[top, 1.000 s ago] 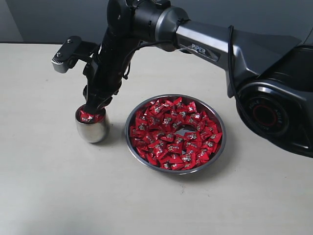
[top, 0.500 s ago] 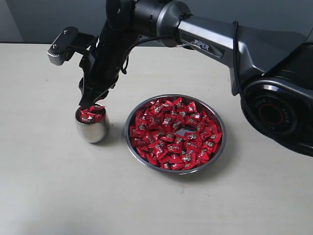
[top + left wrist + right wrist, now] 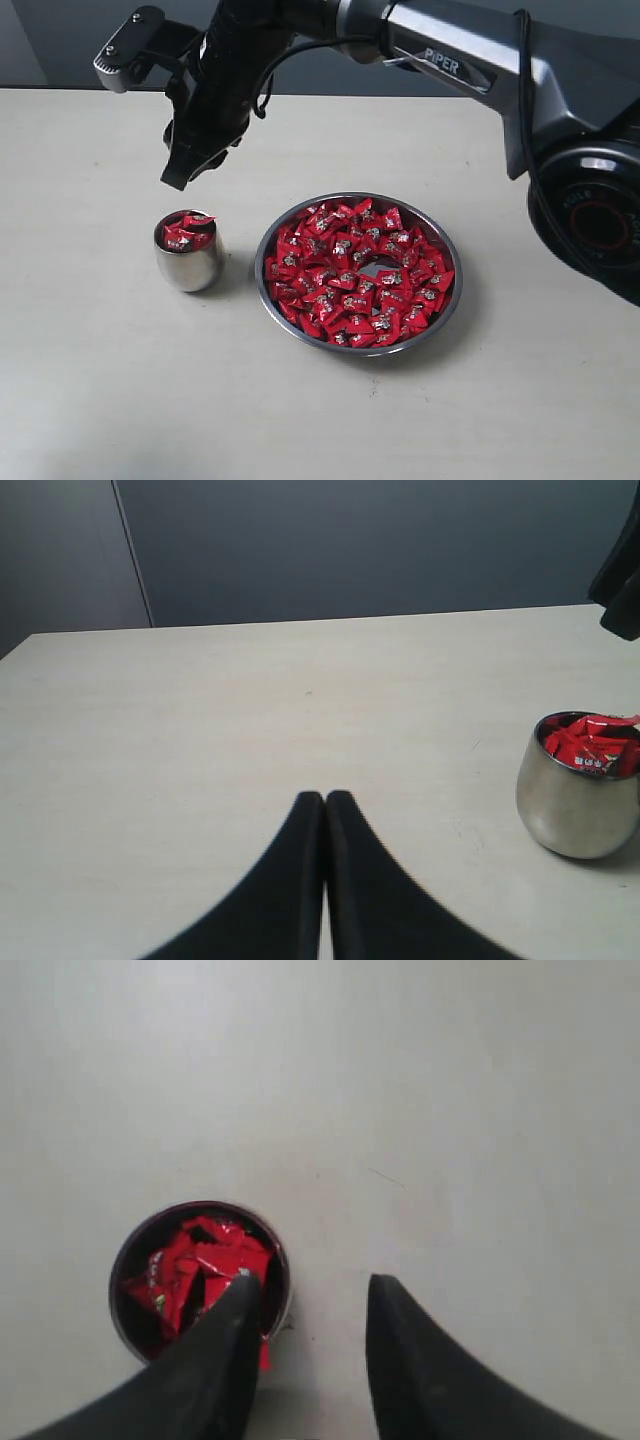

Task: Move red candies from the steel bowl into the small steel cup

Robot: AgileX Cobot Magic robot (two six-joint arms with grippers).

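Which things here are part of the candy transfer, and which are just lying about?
In the job:
- shiny red wrapped candies, in both vessels
- wide shallow steel bowl
- small rounded steel cup
- right gripper, open and empty above the cup

Not in the job:
- left gripper, shut, holding nothing
- pale beige table

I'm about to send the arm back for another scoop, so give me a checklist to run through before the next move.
1. Right pincer open, nothing held: ok.
2. Right pincer raised clear of the small steel cup: ok.
3. Cup upright: ok.
4. Room in the cup for more: cannot tell; its red candies reach the rim.
5. Steel bowl holds plenty of candies: ok.
6. Left pincer shut, empty, away from the bowl: ok.
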